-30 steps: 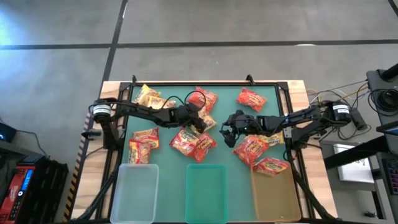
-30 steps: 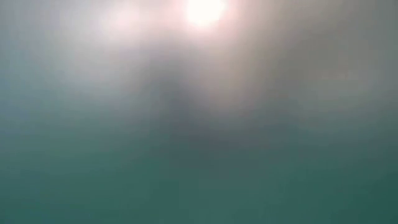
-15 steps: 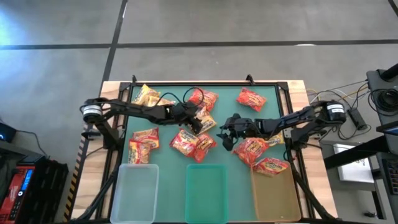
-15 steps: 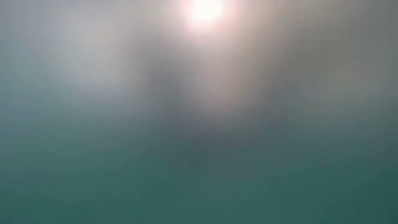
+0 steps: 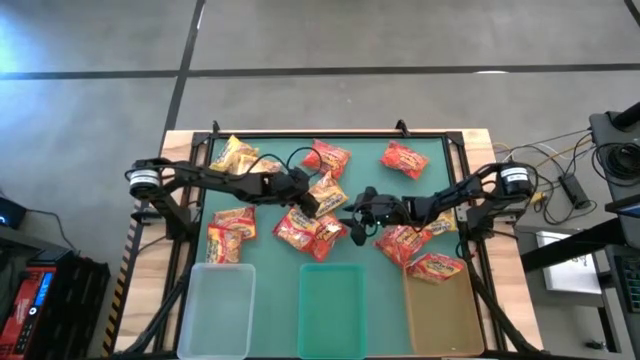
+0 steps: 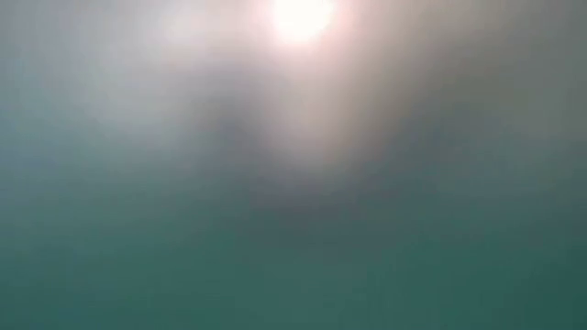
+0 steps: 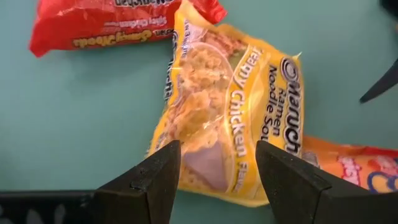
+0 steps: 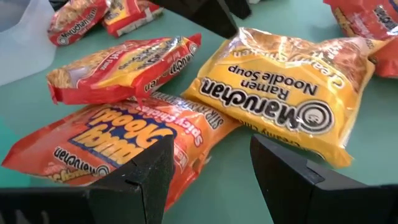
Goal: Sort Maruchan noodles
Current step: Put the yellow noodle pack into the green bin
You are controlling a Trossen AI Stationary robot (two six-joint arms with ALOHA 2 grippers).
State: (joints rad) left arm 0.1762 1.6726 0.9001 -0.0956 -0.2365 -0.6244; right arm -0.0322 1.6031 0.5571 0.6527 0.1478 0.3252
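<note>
Noodle packets (image 5: 310,228) crowding mat centre (image 5: 370,175)

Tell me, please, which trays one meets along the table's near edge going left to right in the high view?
Clear tray → green tray → tan tray, with a noodle packet lying over its far end.

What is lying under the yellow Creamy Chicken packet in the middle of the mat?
The yellow Creamy Chicken packet overlaps the edge of an orange spicy chicken packet. Its far corner also lies over the edge of a red packet, and the rest of it is on the green mat. Anything directly beneath it is hidden.
</note>
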